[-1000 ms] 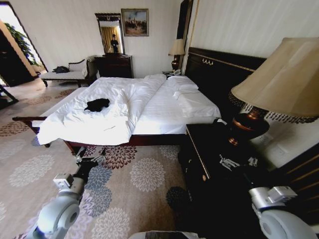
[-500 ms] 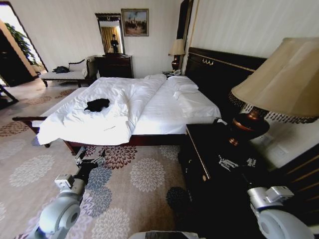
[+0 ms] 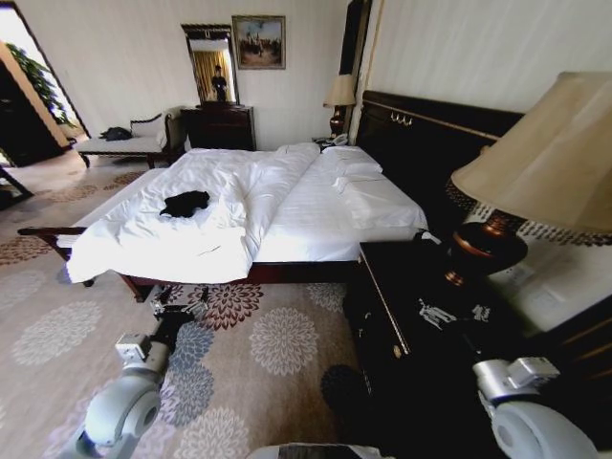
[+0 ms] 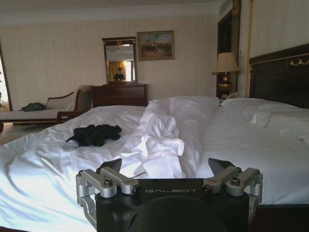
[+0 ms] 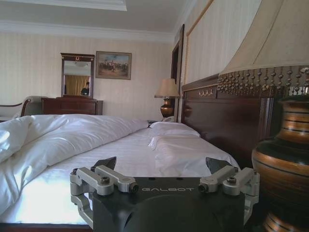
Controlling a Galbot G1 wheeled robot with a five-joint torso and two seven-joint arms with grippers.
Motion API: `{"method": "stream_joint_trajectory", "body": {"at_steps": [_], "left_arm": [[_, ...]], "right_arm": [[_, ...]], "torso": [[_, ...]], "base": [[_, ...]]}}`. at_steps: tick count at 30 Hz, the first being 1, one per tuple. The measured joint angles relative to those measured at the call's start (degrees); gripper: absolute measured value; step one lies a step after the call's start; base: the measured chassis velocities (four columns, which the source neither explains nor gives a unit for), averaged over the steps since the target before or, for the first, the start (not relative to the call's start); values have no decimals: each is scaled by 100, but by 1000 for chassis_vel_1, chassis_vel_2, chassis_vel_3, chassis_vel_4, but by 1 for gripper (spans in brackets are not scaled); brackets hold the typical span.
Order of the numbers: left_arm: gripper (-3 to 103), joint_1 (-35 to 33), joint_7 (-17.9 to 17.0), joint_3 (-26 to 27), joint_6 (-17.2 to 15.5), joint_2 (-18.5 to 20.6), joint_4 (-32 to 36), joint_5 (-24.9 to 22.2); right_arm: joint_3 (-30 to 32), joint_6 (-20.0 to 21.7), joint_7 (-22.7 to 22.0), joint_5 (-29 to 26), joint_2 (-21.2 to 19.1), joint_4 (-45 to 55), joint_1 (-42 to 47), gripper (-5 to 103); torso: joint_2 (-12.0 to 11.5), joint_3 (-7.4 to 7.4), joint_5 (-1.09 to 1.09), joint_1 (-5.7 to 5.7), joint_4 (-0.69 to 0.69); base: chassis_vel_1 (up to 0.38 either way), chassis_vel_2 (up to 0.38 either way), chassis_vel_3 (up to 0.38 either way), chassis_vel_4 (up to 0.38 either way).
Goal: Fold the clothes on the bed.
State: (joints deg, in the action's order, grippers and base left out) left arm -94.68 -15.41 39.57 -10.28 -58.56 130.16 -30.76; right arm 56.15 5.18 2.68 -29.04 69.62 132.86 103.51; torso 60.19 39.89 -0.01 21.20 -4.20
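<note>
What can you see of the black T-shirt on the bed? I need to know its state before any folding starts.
The black T-shirt lies crumpled in a small dark heap of soft-looking fabric, unfolded, with no lettering showing. It rests on the white duvet on the half of the bed away from the headboard, towards the foot, beside the bunched ridge of duvet running down the middle. Only the duvet touches it. The left gripper is open over the floor, short of the bed, and the right gripper is open over the nightstand.

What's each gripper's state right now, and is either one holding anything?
Left gripper: open, empty, short of the large white bed.
Right gripper: open, empty.
</note>
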Motion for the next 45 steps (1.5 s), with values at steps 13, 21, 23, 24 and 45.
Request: {"method": "stream_joint_trajectory", "body": {"at_steps": [13, 21, 23, 24, 45], "left_arm": [[100, -91, -91, 7, 46, -1, 93, -111], [100, -104, -66, 7, 41, -9, 88, -97], [100, -111, -58, -1, 41, -25, 76, -89], [100, -111, -58, -1, 41, -25, 76, -89], [100, -111, -79, -56, 232, -114, 80, -35]], "right_arm": [[16, -13, 6, -6, 69, 37, 57, 100], [11, -23, 21, -2, 70, 40, 50, 100], [-2, -25, 25, 6, 80, 38, 46, 100], [-2, -25, 25, 6, 80, 38, 46, 100], [-83, 13, 31, 46, 97, 3, 25, 100]], "torso": [[0, 0, 1, 0, -1], [0, 0, 1, 0, 1], [0, 0, 0, 0, 1], [0, 0, 0, 0, 1], [0, 0, 1, -1, 1]], "base": [[-107, 53, 77, -87], [-96, 101, 110, -97], [-85, 88, 93, -103], [-91, 84, 93, -101], [-89, 86, 86, -88]]}}
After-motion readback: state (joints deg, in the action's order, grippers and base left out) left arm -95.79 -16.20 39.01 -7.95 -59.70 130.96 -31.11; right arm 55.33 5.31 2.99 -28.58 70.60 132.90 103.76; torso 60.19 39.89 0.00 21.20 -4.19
